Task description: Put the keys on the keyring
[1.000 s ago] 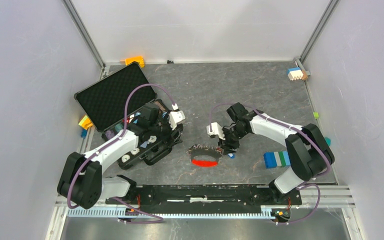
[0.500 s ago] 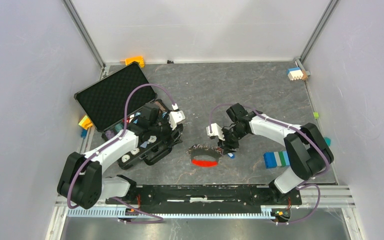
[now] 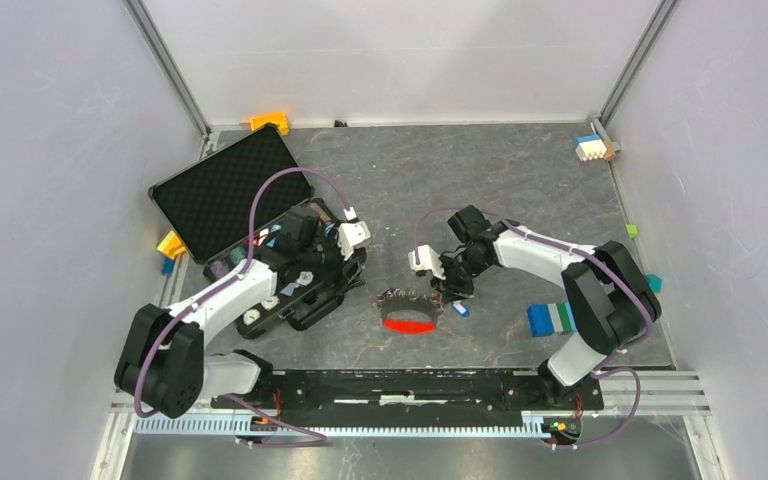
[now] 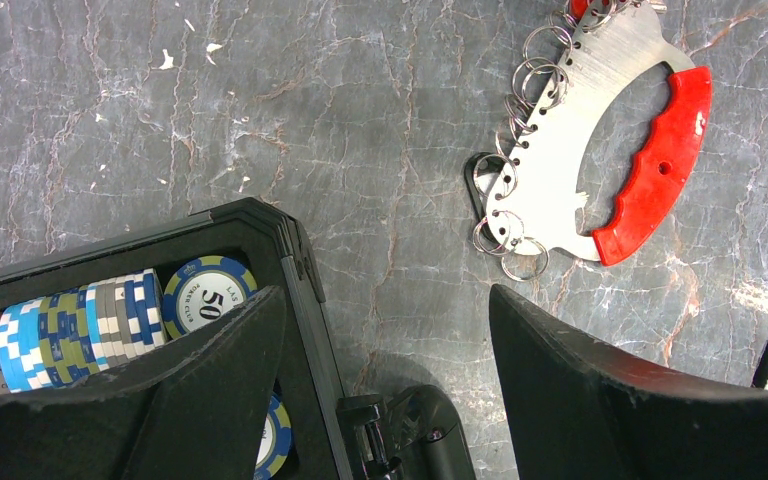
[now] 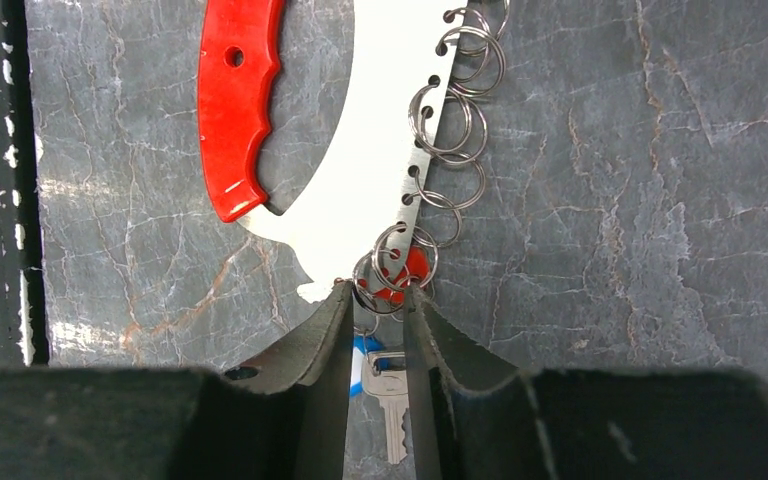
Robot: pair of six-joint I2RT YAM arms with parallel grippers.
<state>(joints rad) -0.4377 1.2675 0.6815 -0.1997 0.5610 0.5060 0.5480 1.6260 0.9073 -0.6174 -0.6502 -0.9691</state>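
The keyring is a curved silvery plate with a red grip and several split rings along its edge. It lies flat on the table. My right gripper sits at the plate's end with its jaws narrowed. A ring spans the gap between the tips. The red-headed key lies among the rings just past them. Between the fingers lies the blue-headed key. Whether the fingers pinch it is unclear. My left gripper stands open over the poker-chip case's edge, apart from the keyring.
An open black case with poker chips lies at the left under the left arm. Coloured blocks sit around the edges: orange, blue-white, blue-green-white, yellow.
My right gripper has shifted slightly left toward the keyring's end and its jaws have narrowed. The left arm and the keyring have not moved.
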